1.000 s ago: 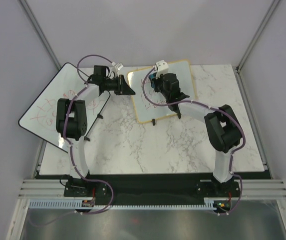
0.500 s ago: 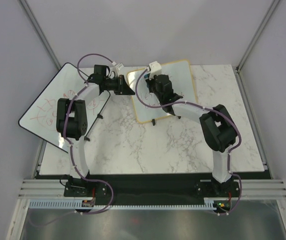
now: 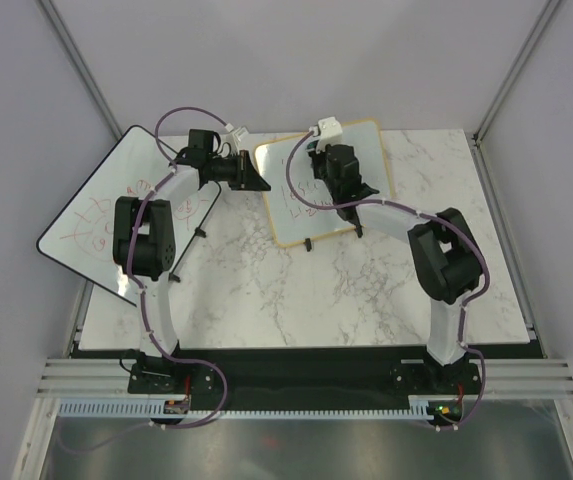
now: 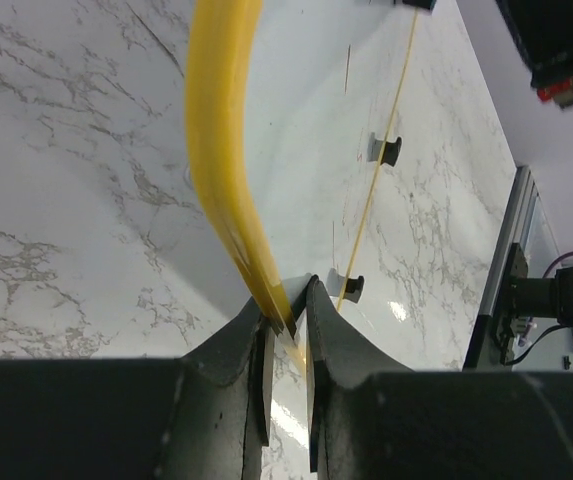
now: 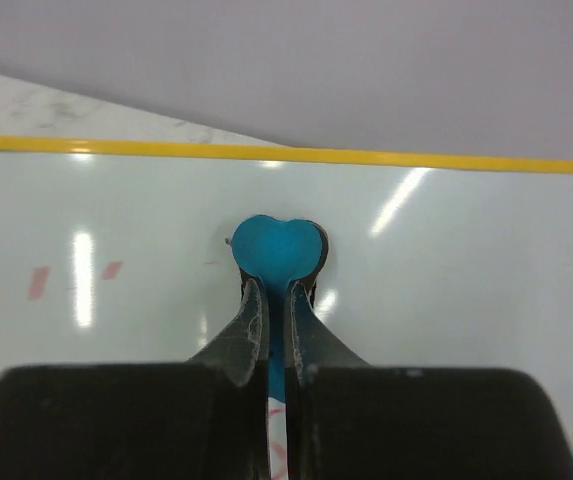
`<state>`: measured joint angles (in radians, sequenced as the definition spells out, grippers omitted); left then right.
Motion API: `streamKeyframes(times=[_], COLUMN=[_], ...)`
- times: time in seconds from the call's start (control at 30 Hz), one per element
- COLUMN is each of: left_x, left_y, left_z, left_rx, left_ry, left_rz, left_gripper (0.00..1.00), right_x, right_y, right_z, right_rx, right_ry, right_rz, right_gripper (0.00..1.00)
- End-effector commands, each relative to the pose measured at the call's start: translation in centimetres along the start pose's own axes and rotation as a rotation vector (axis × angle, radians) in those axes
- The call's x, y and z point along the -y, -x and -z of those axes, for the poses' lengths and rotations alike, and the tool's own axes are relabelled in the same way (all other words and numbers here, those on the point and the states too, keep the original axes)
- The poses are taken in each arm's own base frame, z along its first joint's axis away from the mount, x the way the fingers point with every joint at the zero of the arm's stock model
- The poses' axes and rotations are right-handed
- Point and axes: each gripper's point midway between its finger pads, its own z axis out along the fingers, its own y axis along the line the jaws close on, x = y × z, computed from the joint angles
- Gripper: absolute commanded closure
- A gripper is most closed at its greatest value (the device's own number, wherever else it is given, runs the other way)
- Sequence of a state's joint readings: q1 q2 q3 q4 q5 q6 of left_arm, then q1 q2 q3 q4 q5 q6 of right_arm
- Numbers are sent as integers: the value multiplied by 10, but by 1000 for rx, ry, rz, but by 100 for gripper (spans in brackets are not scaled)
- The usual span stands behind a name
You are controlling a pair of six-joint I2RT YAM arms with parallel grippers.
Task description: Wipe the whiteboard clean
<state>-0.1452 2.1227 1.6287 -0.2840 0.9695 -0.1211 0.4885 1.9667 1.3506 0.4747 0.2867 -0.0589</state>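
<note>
Between the closed fingers of the right gripper (image 5: 277,295), a blue heart-shaped eraser (image 5: 277,245) is pinched, a thin blue part of it running down through the gap. Its head is set against the whiteboard (image 5: 466,310), just short of the far frame rail. Around the eraser the white surface is glossy and mostly clean. Two faint red dashes (image 5: 38,282) lie to its left, and a red stroke shows at the near edge of the wrist view beneath the fingers. The left gripper (image 4: 288,325) is clamped shut on the tan frame (image 4: 218,150) at the board's left edge, presumably to steady it. The frame is thin with rounded corners, and two small black feet (image 4: 390,150) stand along the near edge. From above, the whiteboard sits at the far centre of the marble table (image 3: 296,290), turned slightly askew, with the right arm reaching over its middle. Red writing (image 3: 296,200) remains on its left half. The right half appears blank, though the arm hides part of it. Erasing is judged under way but unfinished: the left-hand strokes and the traces near the eraser are left to wipe. A larger black-edged board (image 3: 96,215) carrying red doodles lies at the table's left.
</note>
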Motion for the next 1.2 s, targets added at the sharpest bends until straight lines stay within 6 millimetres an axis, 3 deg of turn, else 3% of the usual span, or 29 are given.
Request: streamKeyframes(times=[0.0, 0.1, 0.17, 0.23, 0.33, 0.47, 0.57, 0.7, 0.87, 0.97, 1.13, 1.17], left_x=[-14, -14, -13, -12, -13, -14, -16, -17, -18, -17, -16, -16], left_y=[8, 9, 9, 10, 9, 8, 7, 6, 6, 7, 8, 9], left_z=[-4, -4, -5, -4, -4, -5, -5, -6, -5, -5, -4, -4], left_rx=[1, -2, -3, -2, -5, -9, -10, -13, -14, -12, -10, -9], left_ry=[84, 88, 89, 87, 89, 92, 94, 95, 100, 103, 103, 101], left_rz=[-181, -188, -188, -190, -192, -195, -195, -195, -197, -199, -203, -205], left_gripper=[98, 98, 98, 98, 98, 98, 98, 98, 98, 98, 98, 98], right_x=[-109, -134, -133, -119, -78, 11, 54, 73, 70, 54, -3, -29], right_y=[-13, -10, -11, -16, -19, -18, -25, -33, -47, -64, -91, -90], right_z=[15, 21, 20, 14, 3, -11, -12, -4, 8, 17, 44, 53], right_rx=[-24, -17, -24, -41, -73, -97, -115, -132, -156, -185, -217, -203], right_ry=[328, 389, 380, 305, 169, -35, -112, -146, -127, -60, 132, 210], right_rz=[0, -17, -19, 20, 53, 6, -19, -14, -40, -119, -222, -242], right_gripper=[100, 100, 100, 100, 100, 100, 100, 100, 100, 100, 100, 100])
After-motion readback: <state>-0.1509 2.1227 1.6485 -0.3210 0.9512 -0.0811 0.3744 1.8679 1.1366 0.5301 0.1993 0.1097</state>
